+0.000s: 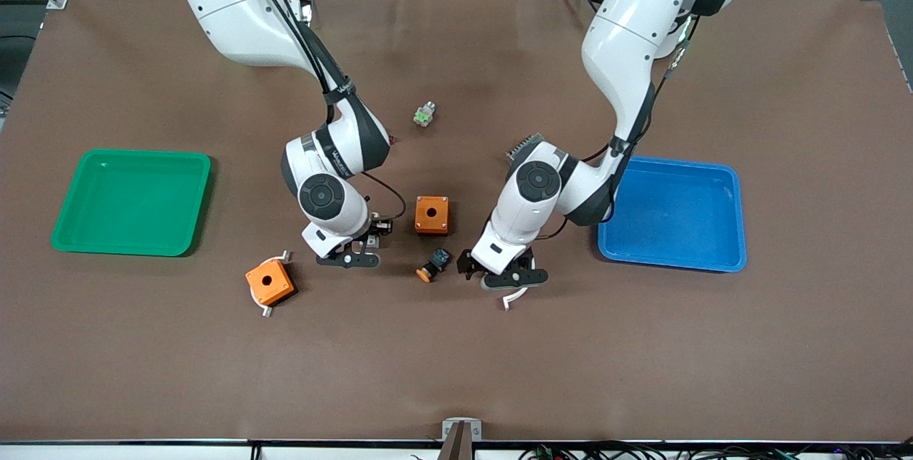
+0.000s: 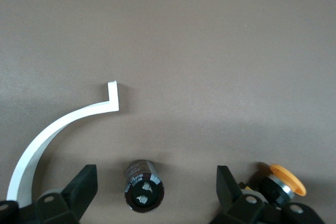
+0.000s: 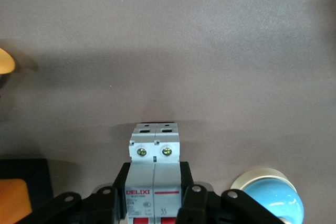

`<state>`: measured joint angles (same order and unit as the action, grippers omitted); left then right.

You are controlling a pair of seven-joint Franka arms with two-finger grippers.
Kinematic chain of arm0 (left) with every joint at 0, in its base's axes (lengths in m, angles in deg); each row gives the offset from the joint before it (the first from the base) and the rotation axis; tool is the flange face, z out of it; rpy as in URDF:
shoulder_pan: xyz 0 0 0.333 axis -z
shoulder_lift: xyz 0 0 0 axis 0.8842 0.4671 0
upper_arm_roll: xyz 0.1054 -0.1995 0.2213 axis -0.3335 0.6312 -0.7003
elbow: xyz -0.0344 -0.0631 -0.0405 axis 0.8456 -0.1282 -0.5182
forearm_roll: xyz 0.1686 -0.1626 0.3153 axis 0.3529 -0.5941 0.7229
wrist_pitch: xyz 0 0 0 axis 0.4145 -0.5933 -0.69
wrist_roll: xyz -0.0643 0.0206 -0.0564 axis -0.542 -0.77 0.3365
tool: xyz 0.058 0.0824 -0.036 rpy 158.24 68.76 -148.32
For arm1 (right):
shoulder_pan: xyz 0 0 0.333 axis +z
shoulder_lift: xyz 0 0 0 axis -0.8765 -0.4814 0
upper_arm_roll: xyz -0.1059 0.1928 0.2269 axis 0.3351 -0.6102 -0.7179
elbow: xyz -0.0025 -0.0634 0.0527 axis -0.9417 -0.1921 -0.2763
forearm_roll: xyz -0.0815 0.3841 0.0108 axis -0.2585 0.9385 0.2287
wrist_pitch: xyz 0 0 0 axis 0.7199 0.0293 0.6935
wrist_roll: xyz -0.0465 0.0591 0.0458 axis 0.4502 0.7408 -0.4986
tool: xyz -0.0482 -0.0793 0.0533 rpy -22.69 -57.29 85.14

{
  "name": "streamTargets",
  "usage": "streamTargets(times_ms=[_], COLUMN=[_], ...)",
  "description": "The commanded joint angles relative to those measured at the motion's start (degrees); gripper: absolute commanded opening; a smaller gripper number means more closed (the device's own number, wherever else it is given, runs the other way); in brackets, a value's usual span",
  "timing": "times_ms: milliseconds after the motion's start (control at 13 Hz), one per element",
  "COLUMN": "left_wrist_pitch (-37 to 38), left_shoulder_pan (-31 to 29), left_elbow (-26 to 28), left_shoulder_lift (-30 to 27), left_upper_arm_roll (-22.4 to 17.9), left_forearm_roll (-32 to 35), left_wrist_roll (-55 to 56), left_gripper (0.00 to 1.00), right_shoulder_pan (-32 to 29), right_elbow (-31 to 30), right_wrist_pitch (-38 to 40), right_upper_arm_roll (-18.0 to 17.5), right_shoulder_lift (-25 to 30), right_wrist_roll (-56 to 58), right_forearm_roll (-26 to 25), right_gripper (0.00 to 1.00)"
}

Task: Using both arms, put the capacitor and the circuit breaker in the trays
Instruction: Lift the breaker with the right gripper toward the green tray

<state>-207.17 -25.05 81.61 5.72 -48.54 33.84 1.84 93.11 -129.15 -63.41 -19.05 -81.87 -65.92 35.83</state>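
Note:
The capacitor (image 2: 143, 187), a small black cylinder with a silvery end, lies on the brown mat between the fingers of my left gripper (image 2: 156, 179), which is open around it. In the front view the left gripper (image 1: 508, 277) is low over the mat and hides the capacitor. My right gripper (image 3: 155, 174) is shut on the white-grey circuit breaker (image 3: 155, 145), its fingers pressed on both sides. In the front view the right gripper (image 1: 351, 254) is low over the mat between the two orange boxes.
A green tray (image 1: 71, 232) lies at the right arm's end, a blue tray (image 1: 670, 260) at the left arm's end. Orange boxes (image 1: 432, 215) (image 1: 269, 283), an orange-capped button (image 1: 434, 264), a white curved strip (image 1: 515, 298) and a small green-white part (image 1: 424, 115) lie on the mat.

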Motion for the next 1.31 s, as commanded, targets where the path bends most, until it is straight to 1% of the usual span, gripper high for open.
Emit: streamTargets(times_ms=[0, 77, 154, 231, 385, 538, 692, 846, 1000, 1154, 1231], left_wrist_pitch=[-1.43, -1.79, -1.79, -1.79, -1.79, -1.79, -1.79, -1.79, -1.79, -1.61, -1.44], left_shoulder_pan=[3.31, 4.28, 4.46, 4.46, 4.46, 4.46, 4.46, 4.29, 3.94, 3.85, 3.85], left_elbow=[-2.41, -2.42, -2.42, -2.42, -2.24, -2.24, -2.24, -2.15, -2.24, -2.24, -2.24], left_shoulder_lift=[2.78, 3.05, 3.14, 3.14, 3.05, 3.05, 2.96, 2.70, 2.17, 1.73, 1.30], left_upper_arm_roll=[-3.88, -4.85, -5.03, -5.04, -5.04, -5.03, -4.95, -4.95, -4.95, -4.95, -4.95], left_forearm_roll=[-0.23, -0.23, -0.23, -0.23, -0.23, -0.23, -0.23, -0.23, -0.32, -0.58, -0.58], left_wrist_roll=[2.74, 2.92, 2.92, 2.92, 2.92, 2.92, 3.01, 2.84, 2.83, 3.01, 3.10], left_gripper=[1.00, 1.00, 0.97, 0.90, 0.73, 0.54, 0.39, 0.25, 0.16, 0.11, 0.10], right_shoulder_pan=[-0.68, -1.12, -1.38, -1.65, -3.22, -6.21, -8.23, -9.64, -10.70, -12.02, -13.50], right_elbow=[2.90, 4.83, 6.42, 7.91, 8.98, 8.89, 8.46, 8.19, 4.52, 3.36, 3.27], right_wrist_pitch=[7.81, 11.76, 14.76, 17.23, 21.19, 23.91, 26.38, 29.54, 29.12, 29.20, 29.20], right_upper_arm_roll=[0.58, 1.63, 2.60, 3.57, 6.11, 6.91, 8.40, 9.28, 9.29, 9.29, 9.37], right_shoulder_lift=[4.51, 5.83, 6.98, 7.77, 10.05, 12.34, 14.36, 15.42, 18.22, 19.81, 19.82], right_wrist_roll=[-0.02, 0.25, 0.86, 3.74, 11.46, 19.11, 25.01, 26.18, 26.44, 27.92, 30.63], right_forearm_roll=[-0.12, -0.21, -0.47, -1.00, -0.92, -1.26, -4.50, -8.28, -11.97, -12.95, -12.96], right_gripper=[0.08, 0.08, 0.08, 0.08, 0.08, 0.08, 0.08, 0.08, 0.08, 0.08, 0.08])
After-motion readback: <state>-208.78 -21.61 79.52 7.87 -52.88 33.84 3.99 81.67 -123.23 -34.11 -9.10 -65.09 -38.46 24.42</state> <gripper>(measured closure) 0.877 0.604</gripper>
